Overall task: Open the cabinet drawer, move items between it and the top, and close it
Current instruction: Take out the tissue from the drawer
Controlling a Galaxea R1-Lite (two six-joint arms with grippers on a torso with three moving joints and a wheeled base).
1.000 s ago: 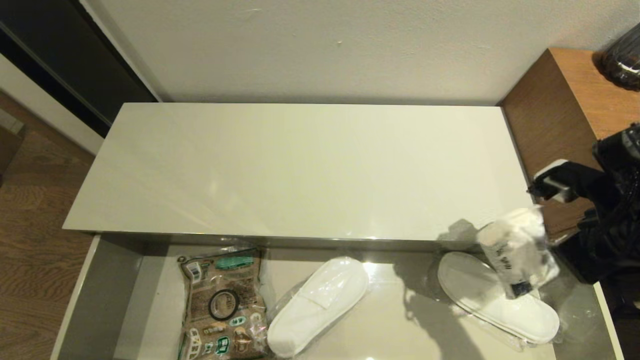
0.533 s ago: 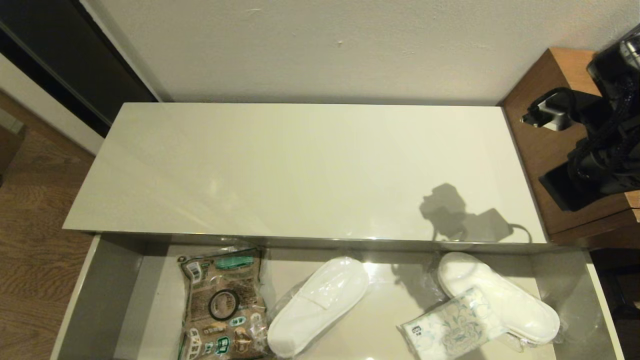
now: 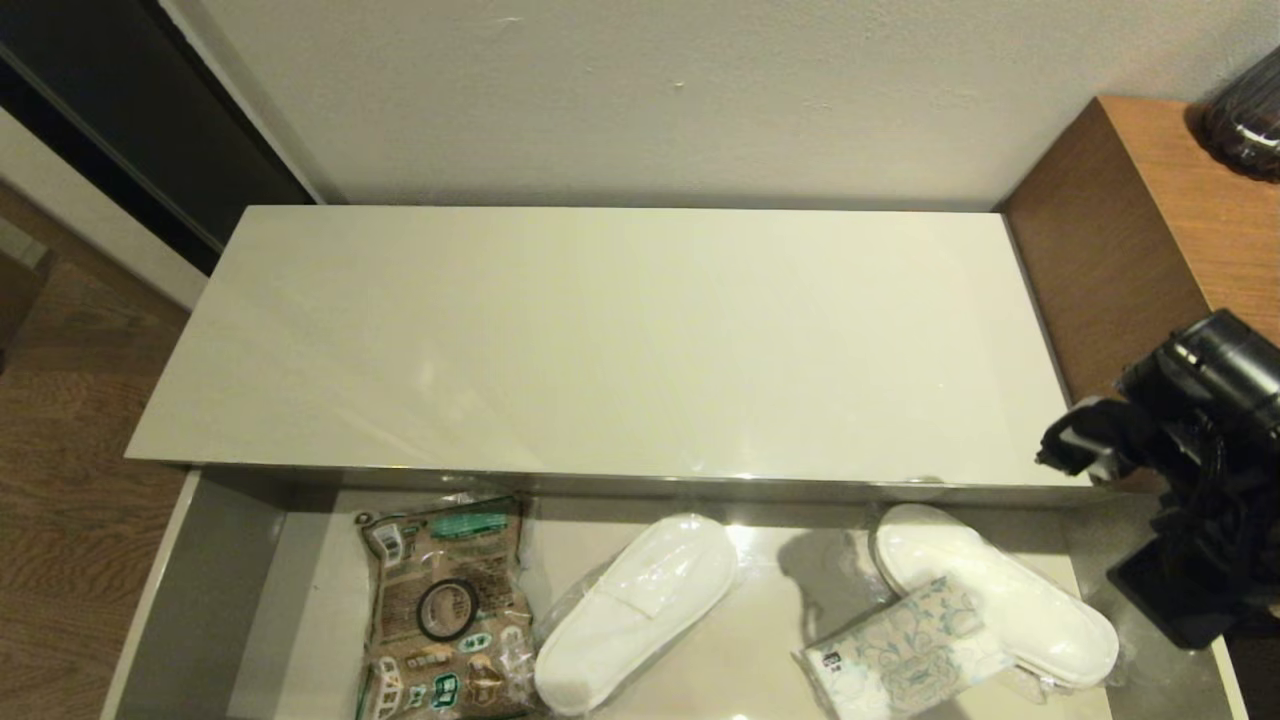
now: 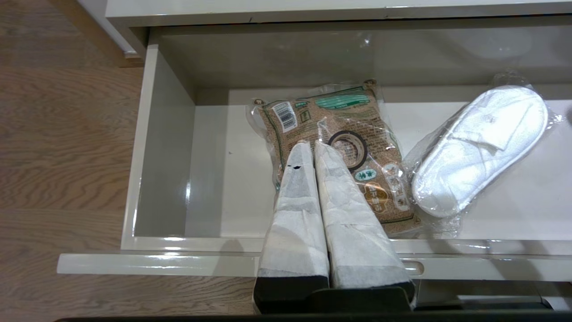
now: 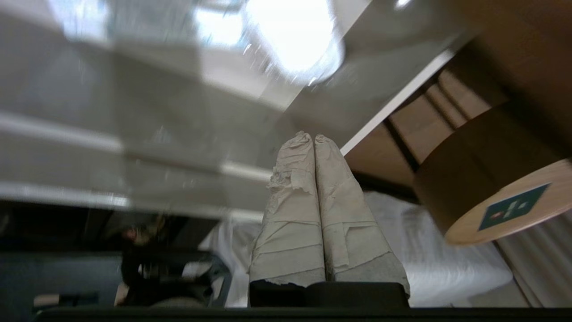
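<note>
The cabinet drawer (image 3: 200,590) stands pulled out below the top (image 3: 600,340), which is bare. In the drawer lie one wrapped white slipper (image 3: 635,610) in the middle and a second slipper (image 3: 1010,600) at the right. The tissue pack (image 3: 905,655) rests against that second slipper's near side. My right arm (image 3: 1190,440) hangs off the cabinet's front right corner; my right gripper (image 5: 314,136) is shut and holds nothing. Low over the drawer's left part, above the brown bag, my left gripper (image 4: 314,145) is shut and empty. The middle slipper (image 4: 480,147) shows beside it.
A brown printed bag with a black ring (image 3: 445,610) lies in the drawer's left half. A taller brown wooden unit (image 3: 1150,220) stands right of the cabinet with a dark glass object (image 3: 1245,120) on it. Wooden floor (image 3: 60,420) lies to the left.
A second ago my right gripper held the tissue pack above the right slipper. It let go, the pack dropped into the drawer, and the arm rose, then came down beside the cabinet's right corner.
</note>
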